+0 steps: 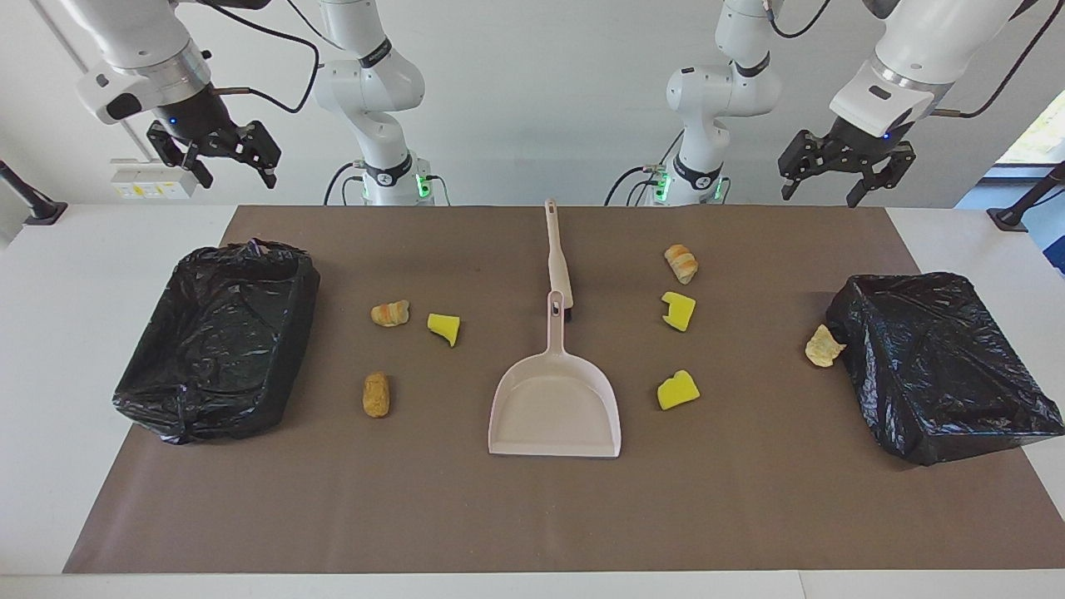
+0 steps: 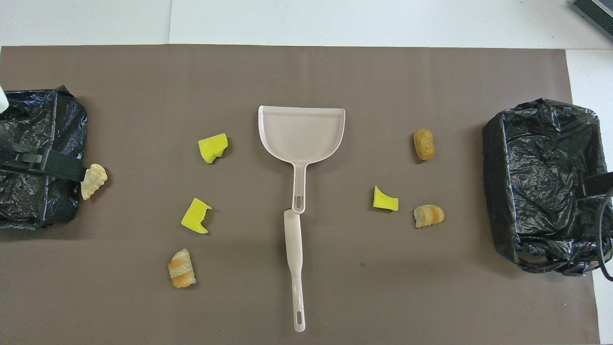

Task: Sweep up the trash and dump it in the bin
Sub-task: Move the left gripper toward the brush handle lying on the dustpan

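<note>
Bins [image 1: 216,333] black-lined, trash [image 1: 376,394] outside

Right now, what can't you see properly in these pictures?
- Brush bristles: overhead view, hidden under the brush's own back; facing view, only a dark bit shows beside the dustpan handle.
- Left pincer, right pincer: overhead view, mostly cut off by the side edges.
- Bin at the left arm's end: overhead view, cut off by the edge.
</note>
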Available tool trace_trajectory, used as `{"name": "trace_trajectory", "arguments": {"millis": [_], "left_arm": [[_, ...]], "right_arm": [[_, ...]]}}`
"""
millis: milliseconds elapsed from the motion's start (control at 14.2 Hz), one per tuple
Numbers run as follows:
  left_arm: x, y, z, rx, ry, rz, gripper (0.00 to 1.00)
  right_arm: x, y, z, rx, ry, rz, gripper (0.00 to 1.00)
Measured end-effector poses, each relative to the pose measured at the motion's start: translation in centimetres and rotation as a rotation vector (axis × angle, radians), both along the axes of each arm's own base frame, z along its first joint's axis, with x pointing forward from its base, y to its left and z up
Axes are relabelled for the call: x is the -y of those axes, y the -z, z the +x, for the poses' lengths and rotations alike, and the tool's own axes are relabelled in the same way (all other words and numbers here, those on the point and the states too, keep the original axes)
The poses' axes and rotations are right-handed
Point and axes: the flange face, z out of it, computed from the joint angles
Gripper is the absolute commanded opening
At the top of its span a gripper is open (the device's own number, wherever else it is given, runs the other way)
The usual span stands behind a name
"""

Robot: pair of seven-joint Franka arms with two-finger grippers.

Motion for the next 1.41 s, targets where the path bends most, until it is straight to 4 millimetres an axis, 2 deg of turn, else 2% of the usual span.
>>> {"name": "trace_trajectory", "arguments": {"millis": [212,353,494,635,776,917,987,1199,1410], "left_arm": [[1.0,0.1,-0.3,-0.007,0.01,0.001,1.0],[4.2,0.8,-1.9,-0.034,0.023,0.012,1.0],[8.8,2.5,-4.7,-0.043,0.05,0.036,1.0],[13.9,5.2,-8.6,-0.029,0.052,0.048,1.0],[17.7,8.2,-12.1,-0.04,0.055,0.057,1.0],[21.2,11.3,-14.8,-0.031,0.04,0.073,1.0],[22.8,12.9,-15.8,-0.031,0.025,0.066,1.0],[25.8,17.0,-18.2,-0.041,0.016,0.048,1.0],[29.6,21.8,-21.7,-0.006,-0.016,0.056,1.0]], "right_arm": [[-0.3,-0.3,0.0,0.006,-0.006,-0.001,1.0],[-0.9,-0.4,0.1,0.01,-0.02,-0.002,1.0],[-1.7,-0.3,0.0,0.01,-0.037,-0.006,1.0],[-1.9,0.0,-0.3,0.006,-0.042,-0.006,1.0],[-1.9,0.1,-0.4,0.004,-0.041,-0.006,1.0],[-1.7,0.5,-0.5,-0.003,-0.039,-0.005,1.0],[-1.6,0.6,-0.5,-0.006,-0.037,-0.005,1.0],[-1.6,1.1,-0.5,-0.015,-0.036,-0.004,1.0],[-1.6,1.6,-0.5,-0.023,-0.036,-0.003,1.0]]}}
